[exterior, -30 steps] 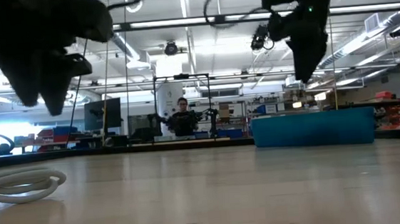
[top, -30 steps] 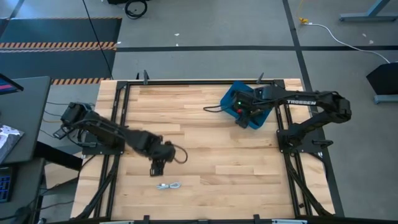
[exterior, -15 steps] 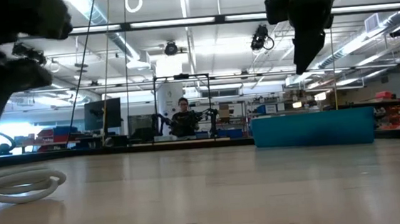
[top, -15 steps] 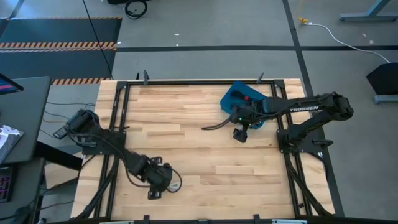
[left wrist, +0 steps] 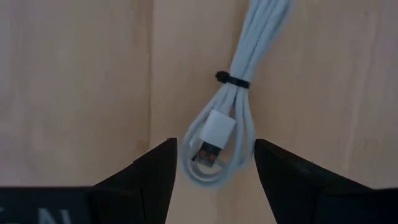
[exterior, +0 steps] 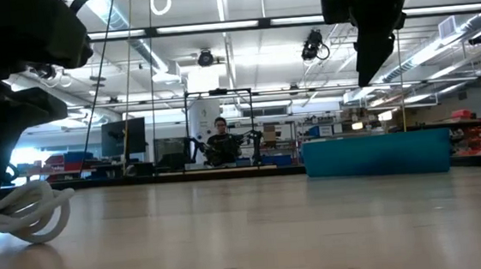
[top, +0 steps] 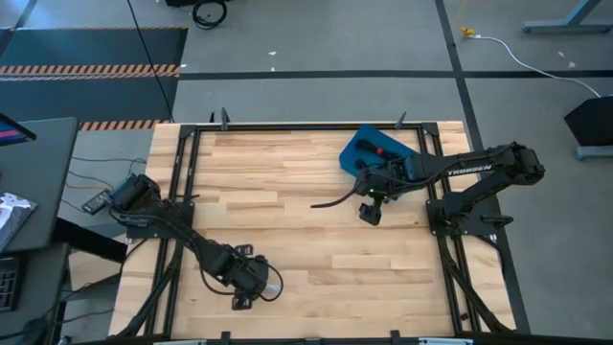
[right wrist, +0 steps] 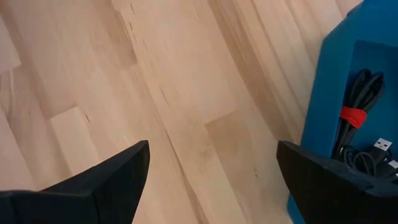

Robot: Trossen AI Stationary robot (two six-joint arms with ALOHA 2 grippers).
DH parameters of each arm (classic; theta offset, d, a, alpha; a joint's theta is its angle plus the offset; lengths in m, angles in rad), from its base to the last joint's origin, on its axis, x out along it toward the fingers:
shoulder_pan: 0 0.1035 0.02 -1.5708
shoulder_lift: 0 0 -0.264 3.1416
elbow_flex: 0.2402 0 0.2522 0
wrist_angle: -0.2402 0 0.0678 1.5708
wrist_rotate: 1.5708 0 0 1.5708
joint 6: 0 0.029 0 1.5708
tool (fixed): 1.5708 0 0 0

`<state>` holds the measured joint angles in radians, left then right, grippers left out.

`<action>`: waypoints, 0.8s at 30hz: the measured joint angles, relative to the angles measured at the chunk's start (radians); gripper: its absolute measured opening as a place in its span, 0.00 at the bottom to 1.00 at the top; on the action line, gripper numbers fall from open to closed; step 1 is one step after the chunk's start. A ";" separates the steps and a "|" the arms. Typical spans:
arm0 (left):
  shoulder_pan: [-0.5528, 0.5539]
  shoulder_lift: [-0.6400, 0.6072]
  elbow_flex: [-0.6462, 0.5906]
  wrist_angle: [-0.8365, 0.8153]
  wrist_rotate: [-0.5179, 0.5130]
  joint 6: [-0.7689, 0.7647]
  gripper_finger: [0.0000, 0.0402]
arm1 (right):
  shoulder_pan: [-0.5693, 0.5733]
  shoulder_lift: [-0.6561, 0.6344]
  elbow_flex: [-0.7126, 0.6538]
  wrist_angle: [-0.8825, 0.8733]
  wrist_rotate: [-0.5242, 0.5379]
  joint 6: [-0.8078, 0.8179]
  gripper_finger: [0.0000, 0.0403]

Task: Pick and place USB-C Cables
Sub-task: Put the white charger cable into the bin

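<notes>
Pale wooden planks form the table (top: 306, 192), framed by black rails, with a workshop floor beyond. At the near left part of the table, the left gripper (left wrist: 214, 163) is down at the surface with its fingers part open, one on each side of the white-grey cable (left wrist: 229, 106). That cable is a small coil bound by a dark tie, with its plug lying between the fingers. In the low view the cable's near loop (exterior: 25, 216) appears tilted up off the wood, beside the dark gripper.

Well apart, toward the far right, the right gripper (top: 370, 213) hangs above bare wood with its fingers wide and nothing between them. Just beside it sits the blue bin (right wrist: 329, 93). Inside the bin lie a black cable with a red band (right wrist: 356, 106) and other dark cables, whose number cannot be told.

Risk, as a judgement: the fingers bracket only the coil's end loop. If they close there, they could pinch just a strand or two, and the bundle might slip or dangle on the way to the bin.
</notes>
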<state>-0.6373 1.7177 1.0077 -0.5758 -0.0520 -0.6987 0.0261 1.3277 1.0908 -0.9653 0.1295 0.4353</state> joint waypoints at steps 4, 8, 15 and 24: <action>0.002 0.027 -0.001 0.000 -0.053 0.008 0.55 | 0.000 0.000 0.000 0.003 0.000 0.001 0.89; 0.013 0.060 0.000 0.004 -0.057 0.032 0.55 | 0.001 0.000 0.000 0.008 0.000 0.015 0.88; 0.033 0.066 0.002 0.010 -0.114 0.102 0.35 | 0.001 0.001 0.000 0.069 0.002 0.006 0.88; 0.163 0.050 0.000 0.051 -0.358 0.259 0.07 | 0.039 0.001 0.000 0.274 -0.067 -0.092 0.88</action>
<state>-0.4739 1.7677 1.0073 -0.5247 -0.4102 -0.4396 0.0652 1.3285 1.0908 -0.6914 0.0621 0.3428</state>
